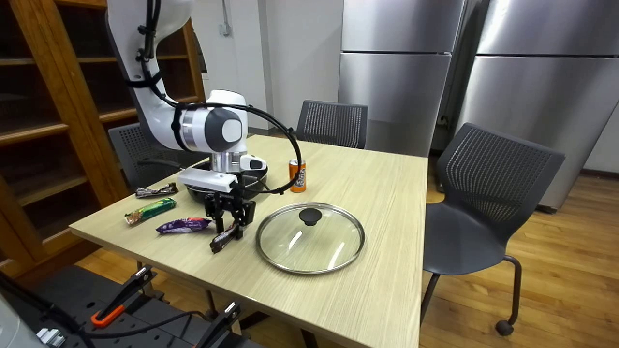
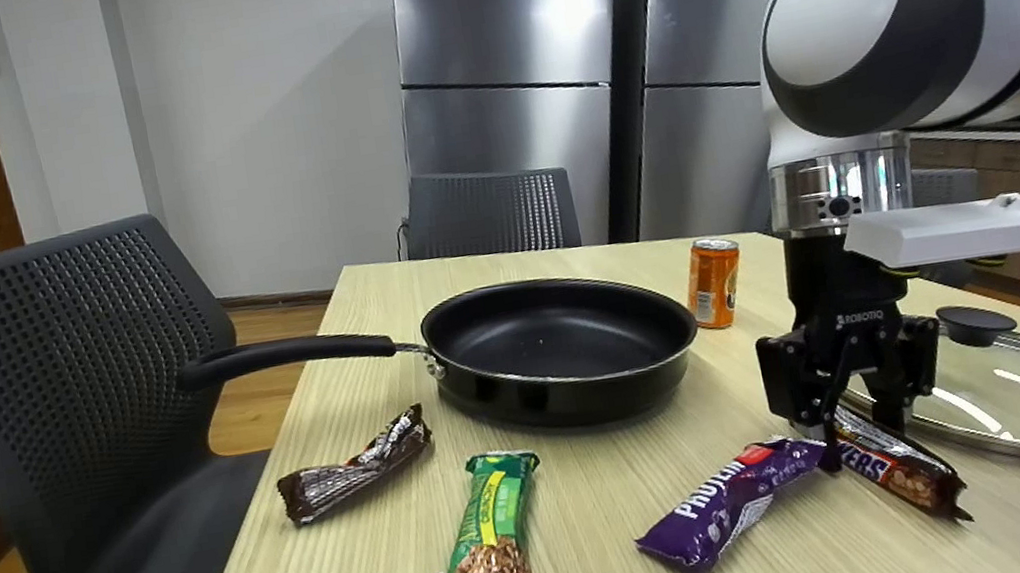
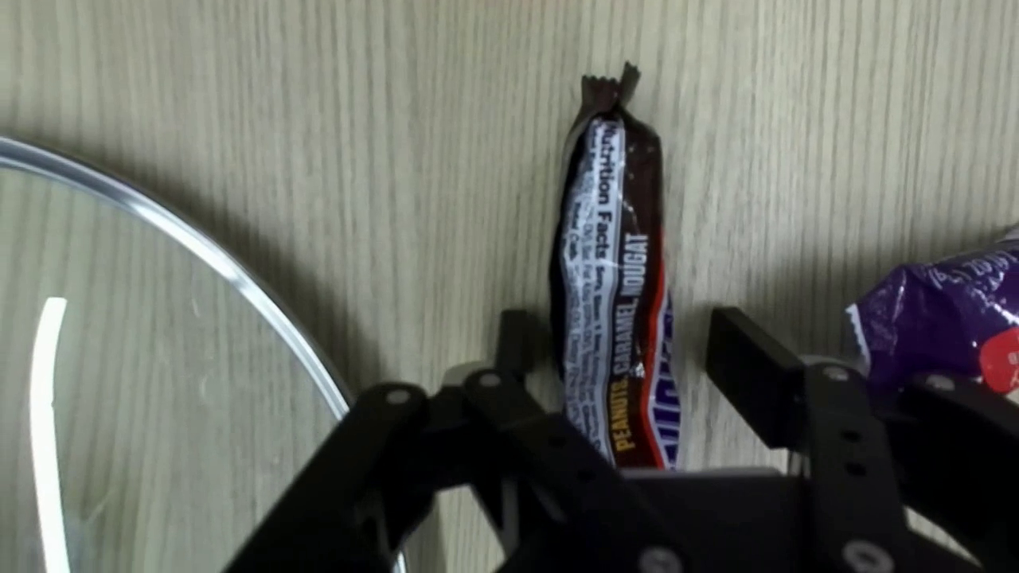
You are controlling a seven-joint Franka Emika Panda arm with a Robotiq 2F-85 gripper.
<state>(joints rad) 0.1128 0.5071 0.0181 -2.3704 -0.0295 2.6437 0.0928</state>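
My gripper (image 1: 229, 230) is open, low over the table, with its fingers on either side of a brown Snickers bar (image 1: 222, 242). In the wrist view the bar (image 3: 613, 239) lies lengthwise between the fingertips (image 3: 619, 346). A gap shows on both sides, wider on the right. The bar (image 2: 904, 467) rests on the table. A purple protein bar (image 2: 730, 504) lies close beside the gripper; its end (image 3: 947, 310) shows at the right of the wrist view. A glass lid with a black knob (image 1: 310, 216) lies on the gripper's other side; its metal rim (image 3: 231, 267) shows in the wrist view.
A black frying pan (image 2: 573, 400) stands behind the gripper, its handle (image 2: 288, 357) over the table edge. An orange Fanta can (image 1: 298, 176) stands near it. A green granola bar (image 2: 496, 531) and another brown-wrapped bar (image 2: 357, 468) lie nearby. Chairs (image 1: 476, 203) surround the table.
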